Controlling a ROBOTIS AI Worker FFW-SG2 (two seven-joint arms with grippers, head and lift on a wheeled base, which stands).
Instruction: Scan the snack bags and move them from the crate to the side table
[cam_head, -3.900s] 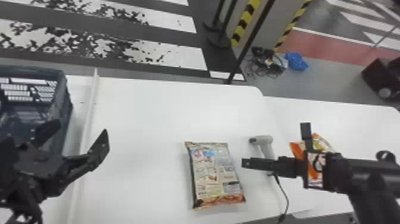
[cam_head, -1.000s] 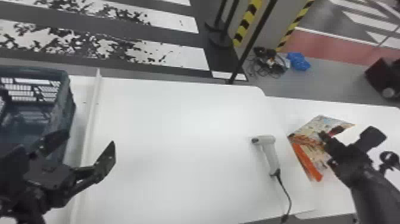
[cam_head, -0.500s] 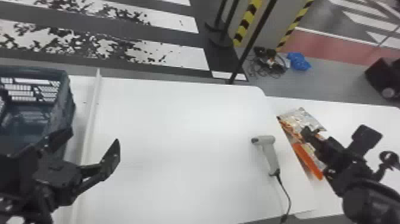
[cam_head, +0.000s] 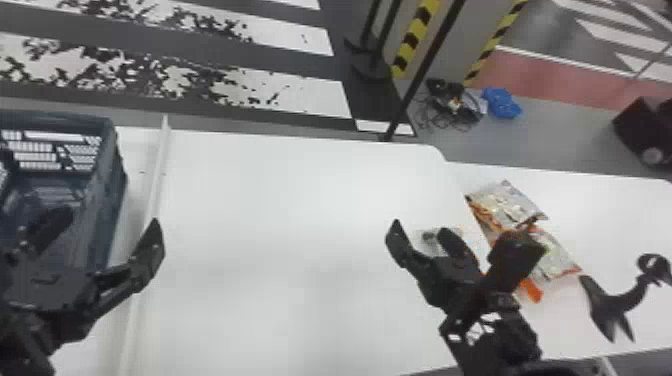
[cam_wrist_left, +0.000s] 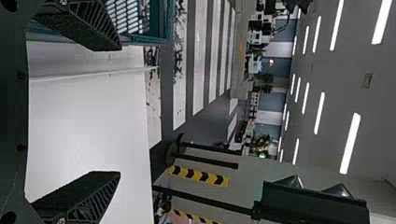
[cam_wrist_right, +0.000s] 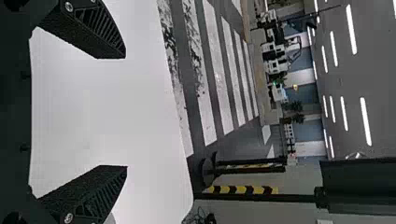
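Note:
On the side table at right, a silvery-and-orange snack bag lies against or over more orange packaging; the overlap hides how many bags there are. My right gripper stands open left of the bags, over the grey hand scanner, which it partly covers. In the right wrist view my right gripper holds nothing, with white table beyond. My left gripper, open and empty, is at the right side of the blue crate; the left wrist view shows my left gripper above the table.
A raised white strip runs along the main table beside the crate. A black curved object stands at far right. Behind the tables are a dark pole and cables on the floor.
A snack bag that lay on the main table is now on the side table. My right gripper has let go of it and swung back left over the scanner. The left gripper moved slightly.

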